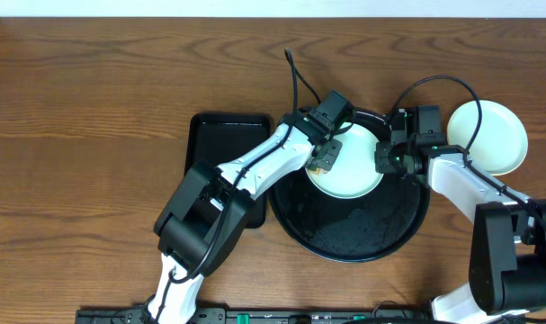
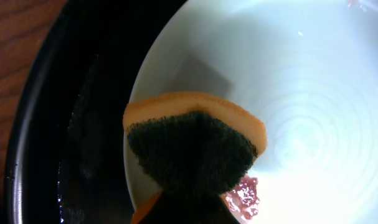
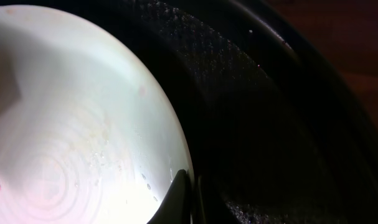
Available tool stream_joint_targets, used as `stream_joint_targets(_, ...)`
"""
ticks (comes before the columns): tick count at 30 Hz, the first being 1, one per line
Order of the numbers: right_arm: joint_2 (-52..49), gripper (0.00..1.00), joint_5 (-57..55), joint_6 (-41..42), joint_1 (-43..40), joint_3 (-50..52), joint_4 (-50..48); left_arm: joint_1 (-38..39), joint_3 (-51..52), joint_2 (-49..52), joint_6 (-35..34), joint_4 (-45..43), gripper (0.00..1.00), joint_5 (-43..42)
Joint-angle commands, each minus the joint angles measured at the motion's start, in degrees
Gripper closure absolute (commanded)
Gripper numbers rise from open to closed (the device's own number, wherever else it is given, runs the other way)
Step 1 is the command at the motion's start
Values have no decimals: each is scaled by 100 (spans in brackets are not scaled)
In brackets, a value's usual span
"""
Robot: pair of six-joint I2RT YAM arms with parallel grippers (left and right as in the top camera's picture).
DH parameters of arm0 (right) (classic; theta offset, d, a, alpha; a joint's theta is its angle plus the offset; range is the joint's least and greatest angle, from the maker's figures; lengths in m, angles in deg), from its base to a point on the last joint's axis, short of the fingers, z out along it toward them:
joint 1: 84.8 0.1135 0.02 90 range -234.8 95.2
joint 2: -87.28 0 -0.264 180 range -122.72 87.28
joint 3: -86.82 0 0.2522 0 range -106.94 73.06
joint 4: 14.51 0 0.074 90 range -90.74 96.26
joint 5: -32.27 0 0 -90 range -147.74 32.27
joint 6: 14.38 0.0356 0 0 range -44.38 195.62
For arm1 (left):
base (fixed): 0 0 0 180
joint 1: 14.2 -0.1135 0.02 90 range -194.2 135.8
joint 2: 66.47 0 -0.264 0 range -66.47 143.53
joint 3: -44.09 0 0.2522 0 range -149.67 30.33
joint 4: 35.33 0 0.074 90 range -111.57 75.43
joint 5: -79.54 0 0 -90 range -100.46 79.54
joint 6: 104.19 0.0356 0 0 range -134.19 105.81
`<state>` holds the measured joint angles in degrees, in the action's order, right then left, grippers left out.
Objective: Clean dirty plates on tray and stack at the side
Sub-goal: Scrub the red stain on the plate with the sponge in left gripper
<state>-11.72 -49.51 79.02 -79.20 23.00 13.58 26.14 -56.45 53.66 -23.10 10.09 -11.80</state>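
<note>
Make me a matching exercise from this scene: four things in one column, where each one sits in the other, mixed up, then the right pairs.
1. pale mint-white round plate
2. pale yellow round plate
3. orange sponge with dark green scouring face
4. small rectangular black tray

A. on the wooden table, right of the large round black tray
B. lying on the mint-white plate
C. inside the round tray
D. at the round tray's left side

Pairs: 1-C, 2-A, 3-B, 4-D
</note>
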Motion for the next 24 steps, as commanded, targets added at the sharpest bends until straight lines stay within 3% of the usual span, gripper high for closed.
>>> stream_joint_targets(1,-76,99,-26,-26,28,37,0,4,168,13,94,-35,92,46)
stream_joint_targets(14,-245,99,-26,-26,28,37,-96,4,225,13,72,-116,87,46)
stream_joint_targets(24,-332,99,-26,-26,28,37,-168,4,225,105,50,-114,92,42)
